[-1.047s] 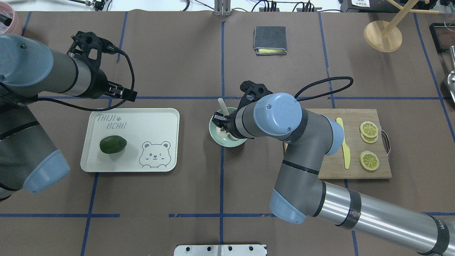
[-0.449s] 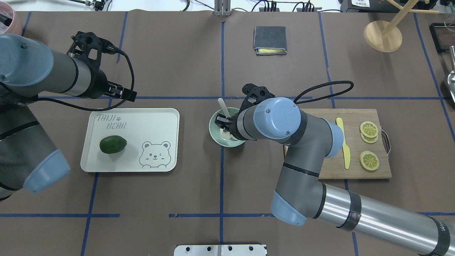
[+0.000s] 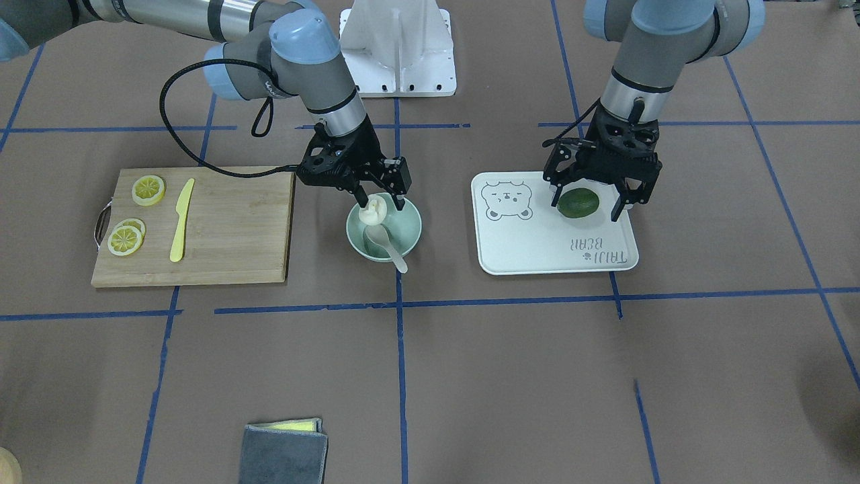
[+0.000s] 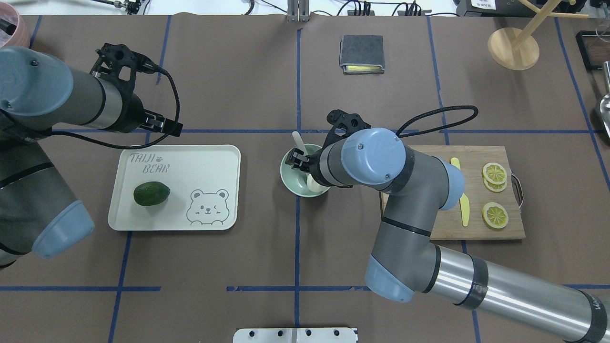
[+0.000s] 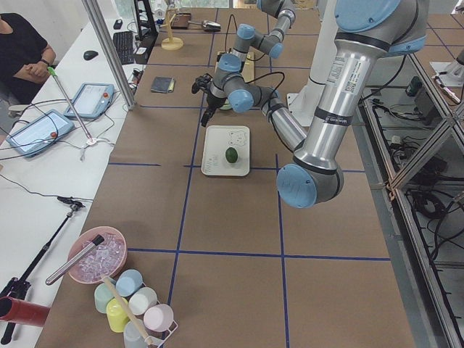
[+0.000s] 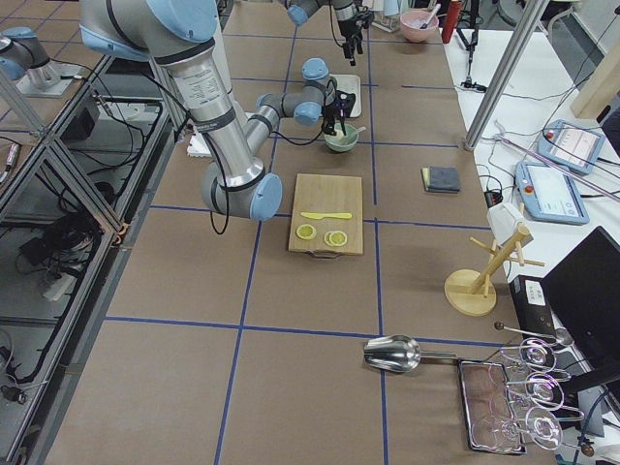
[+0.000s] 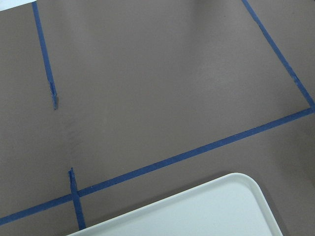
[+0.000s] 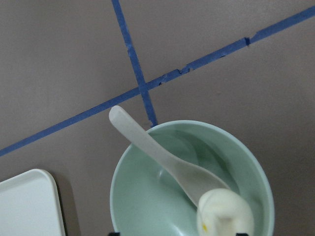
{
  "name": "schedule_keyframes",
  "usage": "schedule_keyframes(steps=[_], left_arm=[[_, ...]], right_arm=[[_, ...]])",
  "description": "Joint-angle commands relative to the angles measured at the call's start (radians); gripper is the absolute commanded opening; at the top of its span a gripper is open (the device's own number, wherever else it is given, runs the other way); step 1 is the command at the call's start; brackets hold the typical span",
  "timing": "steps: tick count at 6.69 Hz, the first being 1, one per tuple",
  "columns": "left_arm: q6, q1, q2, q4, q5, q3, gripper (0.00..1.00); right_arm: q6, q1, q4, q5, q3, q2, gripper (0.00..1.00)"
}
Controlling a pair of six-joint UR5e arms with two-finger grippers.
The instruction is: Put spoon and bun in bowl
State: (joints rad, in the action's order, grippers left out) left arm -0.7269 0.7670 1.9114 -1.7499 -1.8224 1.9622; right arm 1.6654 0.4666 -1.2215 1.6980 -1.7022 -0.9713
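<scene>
Brown paper crossed with blue tape lines covers the desk (image 4: pixel 238 85), and near its middle stands the mint-green bowl (image 3: pixel 416 232). We see the spoon (image 8: pixel 162 157) lying in it, scoop on the bottom and handle leaning out over the rim. The steamed bun (image 8: pixel 224 211) is inside the bowl too, resting on the spoon's scoop as far as we can tell. The right end effector (image 3: pixel 383 205) hangs just above it with its jaws spread wider than the bun and a gap on one side. We therefore read it as released, not grasping, though the wrist view crops the tips. On that reading both items are in place, and what is left is for the right arm to lift clear without catching the bun or nudging the spoon handle.

The left end effector (image 3: pixel 584 207) is spread wide and carries nothing. It hovers high by the far edge of the cream bear tray (image 4: pixel 209 162), on which a dark green oval fruit (image 4: pixel 151 194) lies. On the robot's right of the bowl, a bamboo cutting board (image 3: pixel 235 222) carries lemon slices (image 3: pixel 148 189) and a yellow knife (image 3: pixel 181 218), and the right arm's elbow hangs over part of it. A folded grey cloth (image 4: pixel 362 51) lies well apart. We judge that none of these blocks the way up.
</scene>
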Motion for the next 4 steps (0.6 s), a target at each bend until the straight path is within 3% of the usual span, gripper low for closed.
schedule_keyframes(steps=[1,2,4], left_arm=[[0.058,0.003,-0.035,-0.006,-0.003,-0.002,0.98],[0.113,0.032,-0.041,-0.005,-0.005,-0.002,0.98],[0.257,0.110,-0.113,-0.010,-0.008,0.001,0.98]], right_arm=[[-0.003,0.012,-0.004,0.005,-0.085,-0.073,1.00],[-0.003,0.032,-0.006,0.017,-0.099,-0.087,1.00],[-0.050,0.129,-0.004,0.139,-0.198,-0.255,1.00]])
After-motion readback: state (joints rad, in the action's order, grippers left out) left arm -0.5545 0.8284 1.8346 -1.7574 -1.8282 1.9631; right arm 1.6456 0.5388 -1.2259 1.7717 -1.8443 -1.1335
